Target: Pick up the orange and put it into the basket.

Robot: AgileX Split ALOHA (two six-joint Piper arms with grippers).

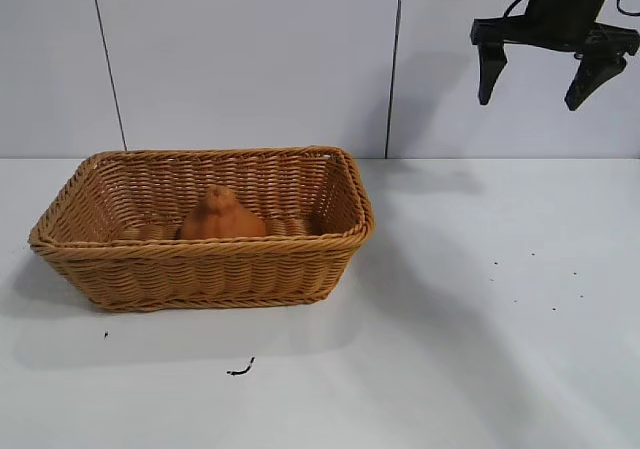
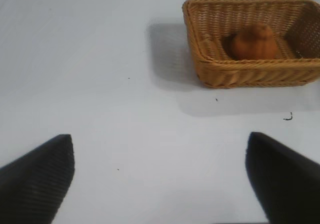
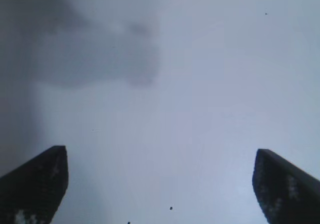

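- Little looks likely to go wrong: the orange [image 1: 222, 216] sits on the floor of the basket [image 1: 110, 251], a little left of the middle, so the job looks done.
- The one risk I can see is an arm swinging low across the table [image 1: 480, 349] and knocking the basket rim, which could shove it or tip the fruit out.
- The right gripper [image 1: 554, 71] hangs high above the table's far right side, well apart from the basket, fingers spread wide and holding nothing.
- The left gripper [image 2: 160, 179] is out of the outside view; from its own camera it hovers over bare table, well short of the basket, fingers wide apart and empty.
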